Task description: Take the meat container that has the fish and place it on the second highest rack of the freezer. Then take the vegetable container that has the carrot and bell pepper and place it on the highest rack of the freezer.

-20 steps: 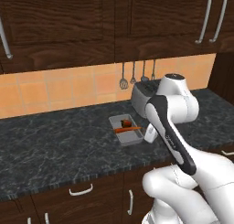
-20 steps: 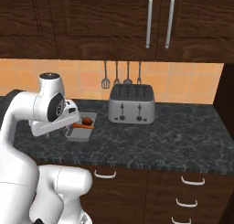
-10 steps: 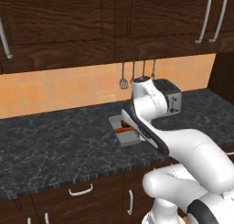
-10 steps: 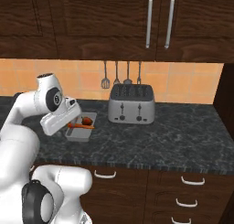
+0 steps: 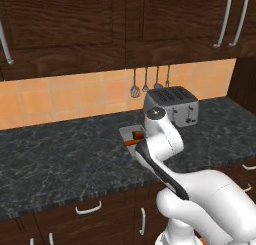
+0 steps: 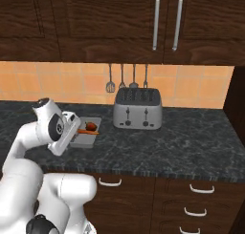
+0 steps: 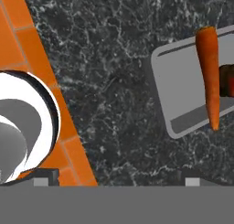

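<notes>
The carrot lies in its grey tray on the dark worktop, with the bell pepper just beside it. The tray has not been picked up yet, so this part of the job is not done. The tool hangs above, fingers spread wide and holding nothing. The right base view shows the toaster near the tray. The hand view shows the carrot up close.
</notes>
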